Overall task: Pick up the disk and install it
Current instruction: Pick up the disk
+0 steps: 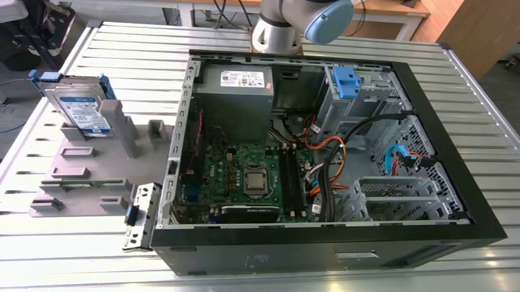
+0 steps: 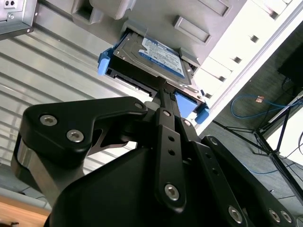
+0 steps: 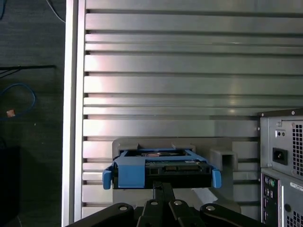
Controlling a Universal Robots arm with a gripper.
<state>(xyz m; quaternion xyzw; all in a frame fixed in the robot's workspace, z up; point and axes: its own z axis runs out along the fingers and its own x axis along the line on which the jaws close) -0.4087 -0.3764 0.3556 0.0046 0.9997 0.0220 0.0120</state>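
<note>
Across a ribbed, silvery metal table [image 1: 106, 36] [image 3: 189, 61], long parallel slats catching the light. Off its edge, dark floor with a looping blue cable [image 3: 34, 100]; beyond the table at one o'clock in the exterior view, pale wooden furniture [image 1: 471, 24].

One disk [image 1: 81, 109] [image 2: 151, 59] [image 3: 161, 165], one grey fixture [image 1: 89, 164], one open black computer case [image 1: 325, 243], one arm [image 1: 284, 27].

At nine o'clock of the case in the exterior view, standing on edge in a slot of the fixture: flat silver rectangle, white-and-blue label, blue plastic rails along its sides. Matte, blocky plastic for the fixture, with several upright posts and pockets.

Inside the case, one green motherboard [image 1: 243, 176] at eight o'clock, one grey power-supply box [image 1: 235, 85] at eleven, one blue plastic bracket [image 1: 345, 82] at one, orange and black wires between.

Black, jointed and studded with round screws in both wrist views, the gripper [image 2: 162, 85] [image 3: 162, 187]: fingers pressed together to a narrow tip, nothing pinched, aimed at the disk's connector edge. Contact impossible to tell.
</note>
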